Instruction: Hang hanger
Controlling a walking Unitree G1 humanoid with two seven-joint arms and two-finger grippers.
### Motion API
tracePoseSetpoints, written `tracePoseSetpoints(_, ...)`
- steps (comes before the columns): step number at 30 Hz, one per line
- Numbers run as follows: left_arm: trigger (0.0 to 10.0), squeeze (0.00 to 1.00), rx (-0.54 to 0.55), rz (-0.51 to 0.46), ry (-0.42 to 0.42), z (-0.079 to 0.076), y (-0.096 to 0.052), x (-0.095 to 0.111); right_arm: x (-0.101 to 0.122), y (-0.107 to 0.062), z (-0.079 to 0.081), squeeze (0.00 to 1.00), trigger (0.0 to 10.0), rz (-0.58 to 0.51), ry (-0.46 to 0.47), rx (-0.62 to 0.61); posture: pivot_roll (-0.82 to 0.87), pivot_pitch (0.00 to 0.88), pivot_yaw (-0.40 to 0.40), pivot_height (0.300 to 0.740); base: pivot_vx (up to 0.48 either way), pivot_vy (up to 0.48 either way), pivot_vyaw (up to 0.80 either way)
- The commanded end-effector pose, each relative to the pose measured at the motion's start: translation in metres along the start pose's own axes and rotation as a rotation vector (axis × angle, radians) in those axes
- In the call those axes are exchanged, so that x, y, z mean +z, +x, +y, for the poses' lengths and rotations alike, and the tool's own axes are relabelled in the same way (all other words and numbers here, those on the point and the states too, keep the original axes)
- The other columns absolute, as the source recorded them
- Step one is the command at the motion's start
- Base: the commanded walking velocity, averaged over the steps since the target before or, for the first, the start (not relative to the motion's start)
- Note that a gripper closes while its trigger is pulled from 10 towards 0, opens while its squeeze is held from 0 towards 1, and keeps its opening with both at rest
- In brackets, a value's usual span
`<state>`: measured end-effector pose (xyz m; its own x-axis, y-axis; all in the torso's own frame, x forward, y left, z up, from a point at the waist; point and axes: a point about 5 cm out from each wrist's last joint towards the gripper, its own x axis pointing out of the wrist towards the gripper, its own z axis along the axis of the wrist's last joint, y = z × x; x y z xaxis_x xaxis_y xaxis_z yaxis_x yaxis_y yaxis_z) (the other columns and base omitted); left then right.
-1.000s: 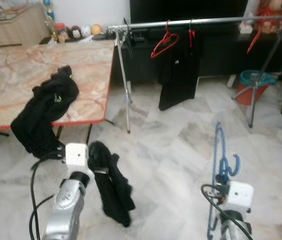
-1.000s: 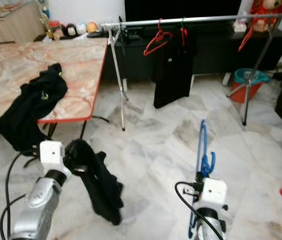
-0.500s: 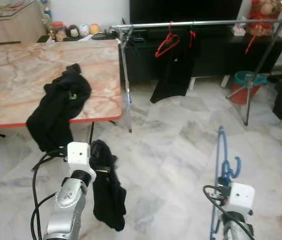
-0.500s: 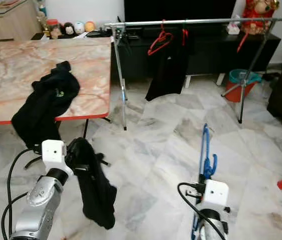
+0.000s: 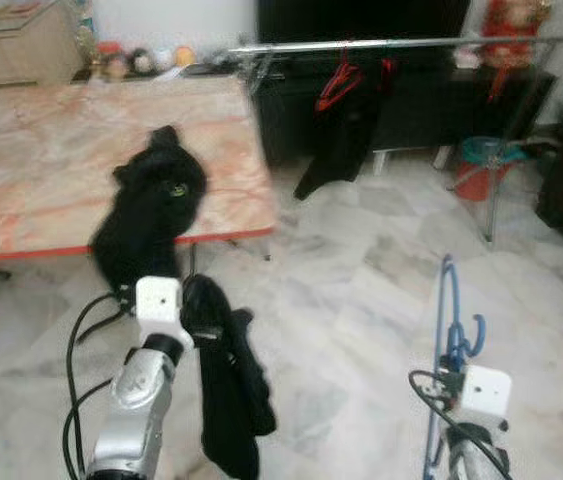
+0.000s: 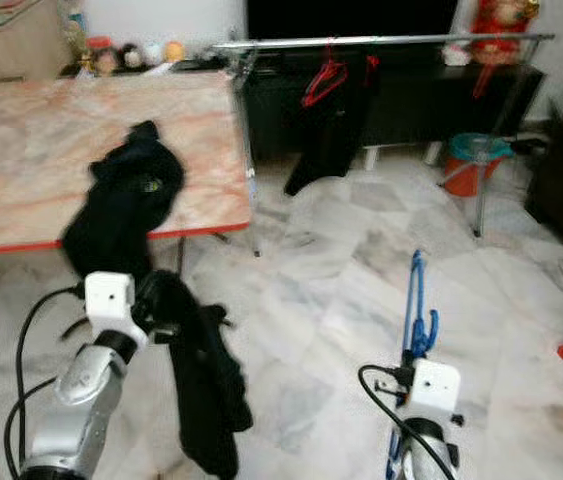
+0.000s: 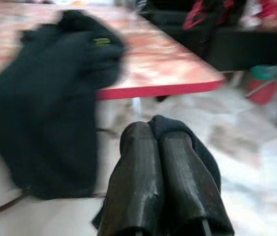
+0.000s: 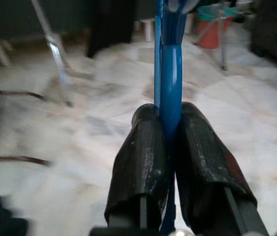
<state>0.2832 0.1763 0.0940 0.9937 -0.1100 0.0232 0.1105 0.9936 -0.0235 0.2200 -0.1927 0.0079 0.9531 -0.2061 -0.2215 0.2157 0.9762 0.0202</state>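
Above marble floor (image 5: pixel 361 300), right tool (image 8: pixel 170 115) clamping one blue hanger (image 8: pixel 170 73)

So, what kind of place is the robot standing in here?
Most likely a home's living room. A clothes rail with a red hanger stands before a dark TV cabinet, a marble-patterned table carries a black garment, and the floor is marble tile.
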Motion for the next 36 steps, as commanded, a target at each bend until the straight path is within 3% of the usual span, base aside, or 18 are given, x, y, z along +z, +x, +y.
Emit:
tracePoseSetpoints(1, 10.0, 0.0, -0.013, -0.055, -0.012, -0.006, 0.003, 0.011, 0.001, 0.001, -0.007, 0.0, 10.0, -0.003, -0.012, -0.013, -0.16, 0.0, 0.02, 0.74, 0.0, 0.349, 0.0)
tracePoseSetpoints(15, 10.0, 0.0, -0.018, -0.06, -0.009, -0.006, 0.005, 0.014, 0.0, 0.003, -0.005, 0.0, 10.0, -0.006, -0.009, -0.01, -0.16, 0.0, 0.027, 0.74, 0.0, 0.339, 0.0)
tracePoseSetpoints(36, 10.0, 0.0, -0.07, -0.137, -0.04, -0.017, 0.014, 0.04, -0.01, 0.005, -0.01, 0.0, 10.0, 0.038, -0.004, -0.03, -0.16, 0.0, 0.024, 0.74, 0.0, 0.0, 0.0)
